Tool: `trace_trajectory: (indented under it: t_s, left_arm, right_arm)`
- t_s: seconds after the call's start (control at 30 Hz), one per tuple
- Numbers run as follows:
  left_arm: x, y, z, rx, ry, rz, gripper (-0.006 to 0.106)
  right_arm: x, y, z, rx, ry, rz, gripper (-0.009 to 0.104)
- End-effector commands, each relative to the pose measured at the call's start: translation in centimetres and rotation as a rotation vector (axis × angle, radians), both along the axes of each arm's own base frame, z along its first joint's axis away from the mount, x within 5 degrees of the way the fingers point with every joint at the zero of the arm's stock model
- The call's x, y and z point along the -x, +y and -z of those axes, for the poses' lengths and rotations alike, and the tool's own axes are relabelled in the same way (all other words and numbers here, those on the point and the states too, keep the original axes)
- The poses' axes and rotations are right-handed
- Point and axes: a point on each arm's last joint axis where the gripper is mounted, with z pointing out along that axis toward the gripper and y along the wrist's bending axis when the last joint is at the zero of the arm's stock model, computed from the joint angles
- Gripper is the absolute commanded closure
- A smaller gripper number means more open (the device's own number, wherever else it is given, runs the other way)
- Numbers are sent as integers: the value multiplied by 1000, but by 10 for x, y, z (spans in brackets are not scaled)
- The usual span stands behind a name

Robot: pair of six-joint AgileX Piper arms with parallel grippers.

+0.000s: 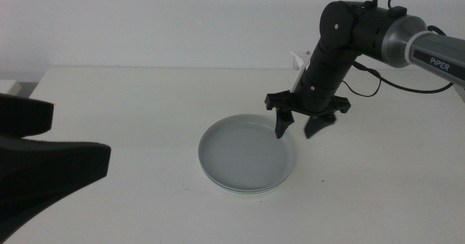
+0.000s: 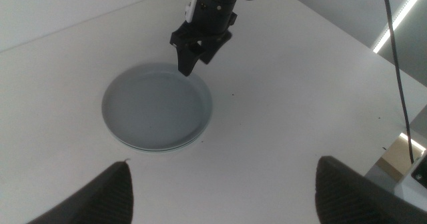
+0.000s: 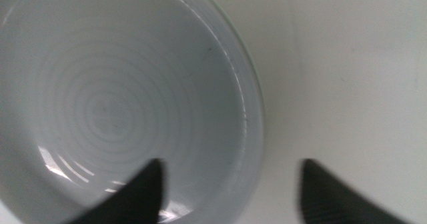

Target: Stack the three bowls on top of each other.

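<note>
The bowls sit as one stack (image 1: 243,153) in the middle of the table. The grey bowl (image 2: 155,107) is on top, and thin pale rims (image 1: 240,189) of the lower ones peek out beneath it. My right gripper (image 1: 298,130) hangs open just above the stack's far right rim, one jaw over the bowl and the other over the table, holding nothing. The right wrist view shows the grey bowl's ringed inside (image 3: 113,111) and its rim between the jaws of the right gripper (image 3: 230,184). My left gripper (image 2: 227,197) waits open at the table's near left, well away from the stack.
The white table (image 1: 378,193) spreads out around the stack on all sides. In the left wrist view the table's edge (image 2: 393,127) runs along one side, with a black cable (image 2: 395,57) hanging beyond it. A white wall stands behind the table.
</note>
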Motion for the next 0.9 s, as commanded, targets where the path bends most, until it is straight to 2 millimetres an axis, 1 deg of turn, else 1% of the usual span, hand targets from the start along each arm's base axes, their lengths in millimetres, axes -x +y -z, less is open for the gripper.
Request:
trace_trajectory:
  t_s: [0.0, 0.07, 0.13, 0.17, 0.23, 0.3, 0.33, 0.37, 0.4, 0.47, 0.5, 0.57, 0.6, 0.7, 0.77, 0.8, 0.87]
  left_arm:
    - [0, -1, 0, 11, -2, -2, 7]
    - [0, -1, 0, 11, -2, -2, 7]
    - [0, -1, 0, 11, -2, -2, 7]
    - [0, -1, 0, 11, -2, -2, 7]
    - [0, -1, 0, 11, -2, -2, 7]
    - [0, -1, 0, 11, -2, -2, 7]
    - [0, -1, 0, 11, -2, -2, 7]
    - [0, -1, 0, 11, -2, -2, 7]
    - [0, -1, 0, 11, -2, -2, 7]
    - [0, -1, 0, 11, -2, -2, 7]
    - [0, -1, 0, 11, -2, -2, 7]
    - [0, -1, 0, 11, -2, -2, 7]
    - [0, -1, 0, 11, -2, -2, 7]
    - [0, -1, 0, 11, -2, -2, 7]
    - [0, -1, 0, 11, -2, -2, 7]
    - [0, -1, 0, 11, -2, -2, 7]
    - [0, -1, 0, 11, -2, -2, 7]
  right_arm:
    - [1, -3, -5, 30, -2, -11, 33]
    - [2, -6, -11, 56, -26, -19, 17]
    - [4, -11, -25, 71, -71, -40, 5]
    - [6, -14, -37, 79, -105, -56, 2]
    - [13, -24, -68, 85, -191, -86, 2]
    - [23, -38, -105, 82, -284, -82, 2]
    - [31, -48, -127, 65, -334, -60, 2]
    - [41, -59, -149, 44, -386, -37, 2]
    - [51, -68, -167, 29, -426, -18, 2]
    - [81, -90, -200, 15, -509, 14, 2]
    - [99, -101, -212, 20, -541, 27, 2]
    - [136, -119, -225, 27, -640, 48, 2]
    - [154, -127, -227, 34, -704, 62, 2]
    - [199, -142, -226, 21, -913, 82, 2]
    - [220, -147, -223, 1, -1052, 71, 2]
    - [229, -150, -220, -5, -1094, 77, 2]
    - [240, -154, -215, 0, -1116, 92, 2]
